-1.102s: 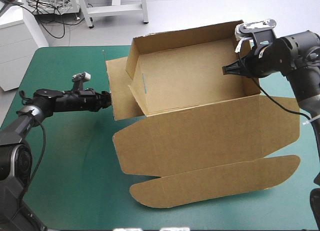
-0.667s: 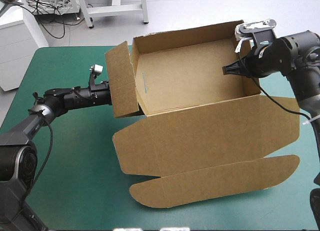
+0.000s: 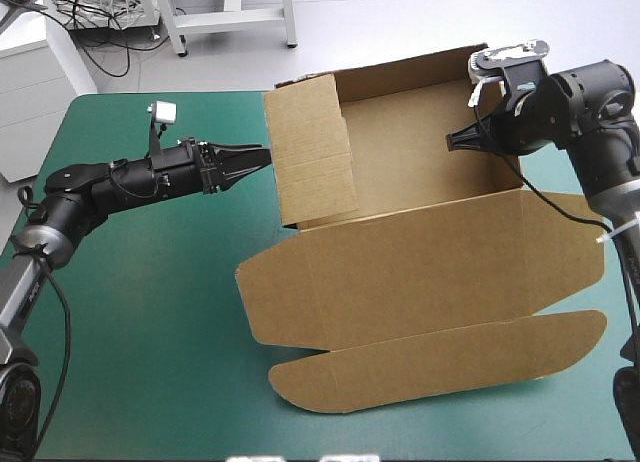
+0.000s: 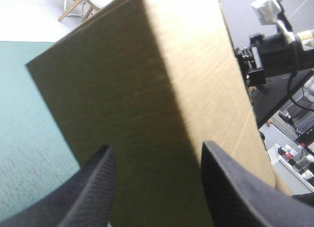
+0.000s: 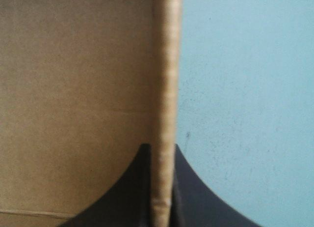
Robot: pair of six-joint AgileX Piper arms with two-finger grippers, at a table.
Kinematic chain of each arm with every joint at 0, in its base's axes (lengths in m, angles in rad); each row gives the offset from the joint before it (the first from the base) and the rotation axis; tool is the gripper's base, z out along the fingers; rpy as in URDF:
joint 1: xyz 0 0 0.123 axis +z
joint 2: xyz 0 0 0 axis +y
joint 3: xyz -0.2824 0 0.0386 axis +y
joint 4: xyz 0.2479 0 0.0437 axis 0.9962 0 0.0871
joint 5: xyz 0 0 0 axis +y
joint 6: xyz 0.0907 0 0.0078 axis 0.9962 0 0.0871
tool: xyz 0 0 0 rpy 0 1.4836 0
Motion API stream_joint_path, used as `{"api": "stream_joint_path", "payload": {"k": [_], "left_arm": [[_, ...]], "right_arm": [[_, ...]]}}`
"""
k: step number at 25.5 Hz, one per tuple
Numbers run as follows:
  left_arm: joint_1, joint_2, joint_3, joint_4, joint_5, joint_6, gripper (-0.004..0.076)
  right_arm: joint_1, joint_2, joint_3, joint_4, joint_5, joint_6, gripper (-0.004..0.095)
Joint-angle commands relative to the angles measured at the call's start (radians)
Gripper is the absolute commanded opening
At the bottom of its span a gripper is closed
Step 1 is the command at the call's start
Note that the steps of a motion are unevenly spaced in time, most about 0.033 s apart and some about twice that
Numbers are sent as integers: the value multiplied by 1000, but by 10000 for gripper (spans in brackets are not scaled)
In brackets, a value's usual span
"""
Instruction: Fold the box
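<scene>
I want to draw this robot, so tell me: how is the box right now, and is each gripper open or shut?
box: an open tray, walls raised.
lid: lying flat on the teal-green cover.
left gripper: open, tips at the box's left wall.
right gripper: shut on the edge of the box's right wall.

No word, number, brand or sign can be read anywhere: the brown cardboard box (image 3: 400, 172) shows only plain, unprinted board on each face in view, and a small pale label (image 4: 305, 37) beyond it is too blurred to make out.
</scene>
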Motion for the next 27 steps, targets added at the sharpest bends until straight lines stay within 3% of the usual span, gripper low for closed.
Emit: {"api": "stream_joint_path", "payload": {"k": [1, 7, 13, 16, 22, 26, 27], "left_arm": [[-6, -77, -33, -87, 30, -6, 375], [-8, -95, -33, -15, -67, -109, 375], [-83, -98, -85, 216, -223, -255, 375], [-146, -98, -153, 395, -332, -405, 375], [-224, -98, -245, 673, -413, -627, 375], [-277, -96, -307, 1010, -437, -923, 365], [-297, -90, -327, 1149, -437, -1026, 321]], "right_arm": [[-4, -20, -26, -3, 6, 1, -20], [-1, -1, -26, 30, 1, 1, -18], [51, 0, -26, 50, -69, 1, -18], [99, 4, -26, 46, -111, 19, -18], [154, 15, -26, 46, -147, 35, -18], [206, 32, -26, 46, -189, 65, -18], [228, 43, -26, 46, -214, 77, -17]]}}
